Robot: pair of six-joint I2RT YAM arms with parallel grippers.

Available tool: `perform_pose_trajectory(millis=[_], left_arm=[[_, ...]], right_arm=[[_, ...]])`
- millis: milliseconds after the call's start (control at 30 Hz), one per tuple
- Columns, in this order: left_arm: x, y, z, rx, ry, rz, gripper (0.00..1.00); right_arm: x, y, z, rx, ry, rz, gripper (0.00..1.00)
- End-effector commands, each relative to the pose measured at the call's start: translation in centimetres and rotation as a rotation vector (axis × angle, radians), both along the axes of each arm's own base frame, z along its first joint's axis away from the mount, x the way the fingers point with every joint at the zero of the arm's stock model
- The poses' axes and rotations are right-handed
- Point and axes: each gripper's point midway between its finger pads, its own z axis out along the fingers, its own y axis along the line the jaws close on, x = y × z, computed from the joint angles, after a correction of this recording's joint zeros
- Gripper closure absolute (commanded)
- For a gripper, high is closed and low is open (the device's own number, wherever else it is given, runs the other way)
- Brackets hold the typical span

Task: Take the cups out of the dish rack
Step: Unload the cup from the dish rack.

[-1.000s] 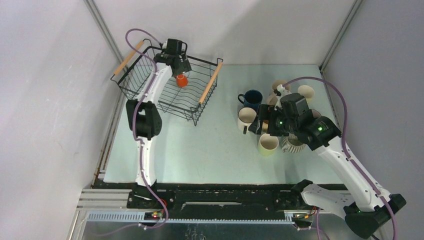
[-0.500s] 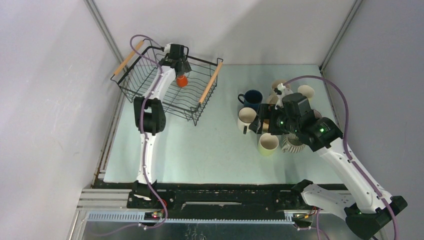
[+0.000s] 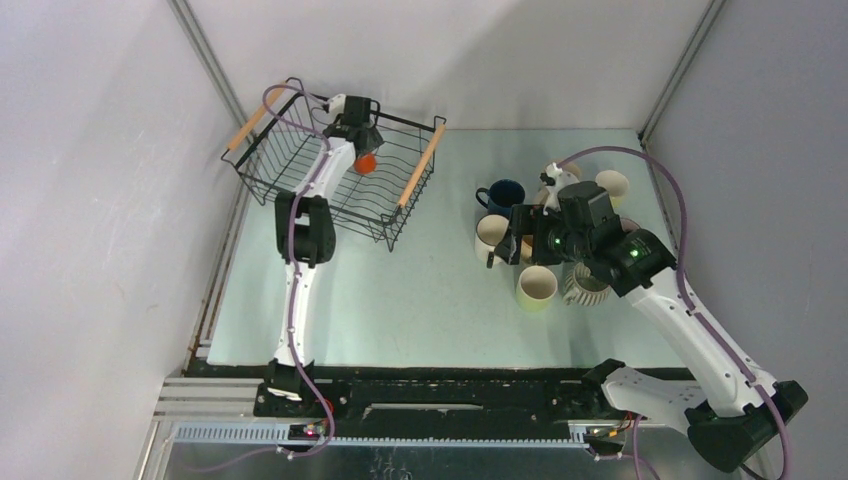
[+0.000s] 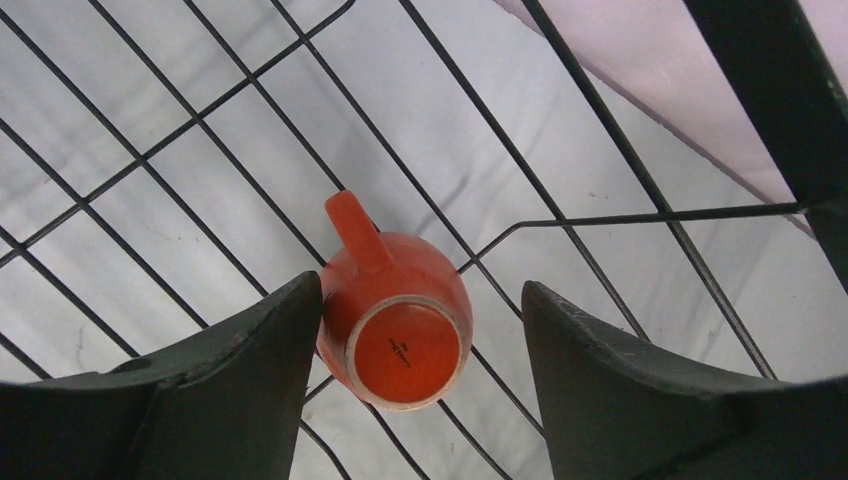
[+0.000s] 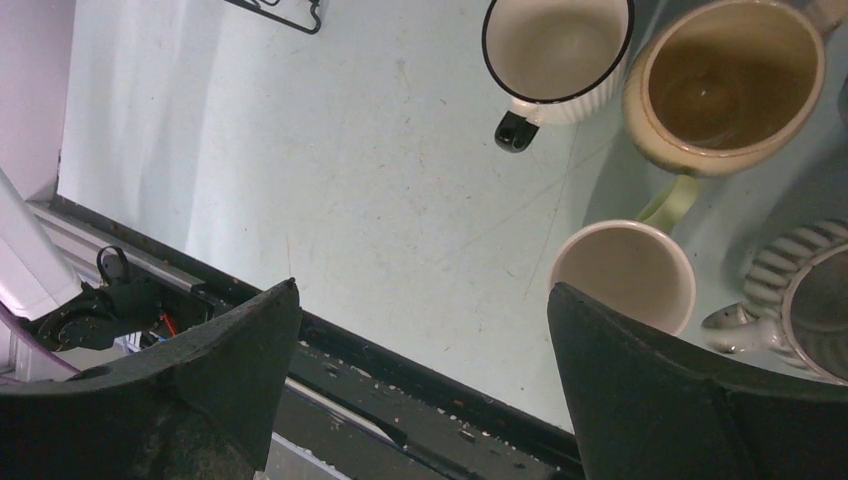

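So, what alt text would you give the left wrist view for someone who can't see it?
An orange ceramic cup, base facing the camera, sits on the black wire dish rack. The left end effector straddles it, jaws open, a gap showing on one side.

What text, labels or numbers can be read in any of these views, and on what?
Underside of the orange cup: a small dark printed stamp, too small to read.
dish rack: no text visible.
unloaded cups: no text visible in the top or right wrist view.
Nothing else legible in any view.
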Motion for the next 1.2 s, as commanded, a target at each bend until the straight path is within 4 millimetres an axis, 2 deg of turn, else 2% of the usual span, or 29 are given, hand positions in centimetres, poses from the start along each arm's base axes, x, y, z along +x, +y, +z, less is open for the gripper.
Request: perform_pose_trajectory(millis=[0, 233, 333, 533, 767, 967, 1033, 1167], left_arm=[[1.6, 0.0, 2.6, -0.112, -0.084, 0.055, 0.25], [0.7, -0.3, 1.5, -0.151, -0.044, 0.060, 0.40], [0.0, -0.2, 1.9, -0.144, -0.033, 0.060, 0.46], [-2.4, 0.9, 3.6, -0.087, -0.005, 0.052, 0.51], [-4.7, 1.7, 4.4, -0.055, 0.032, 0.039, 0.52], [-5.8, 2.1, 3.9, -0.039, 0.070, 0.022, 0.52], [-5.9, 2.3, 3.9, -0.033, 0.079, 0.016, 0.49], [-6.0, 1.9, 3.7, -0.037, 0.092, -0.008, 0.37]], right_arm=[[1.0, 0.6, 1.7, 0.026, -0.069, 0.022, 0.00], [1.0, 0.7, 1.3, 0.026, -0.055, 0.028, 0.00], [0.8, 0.6, 1.3, 0.032, -0.055, 0.028, 0.00], [0.6, 1.0, 1.4, 0.058, -0.049, 0.036, 0.00], [0.1, 1.5, 1.6, 0.095, -0.042, 0.051, 0.00], [-0.3, 1.7, 1.7, 0.113, -0.036, 0.059, 0.00], [-0.5, 1.7, 1.8, 0.117, -0.039, 0.059, 0.00], [-0.7, 1.7, 1.6, 0.116, -0.032, 0.060, 0.00]])
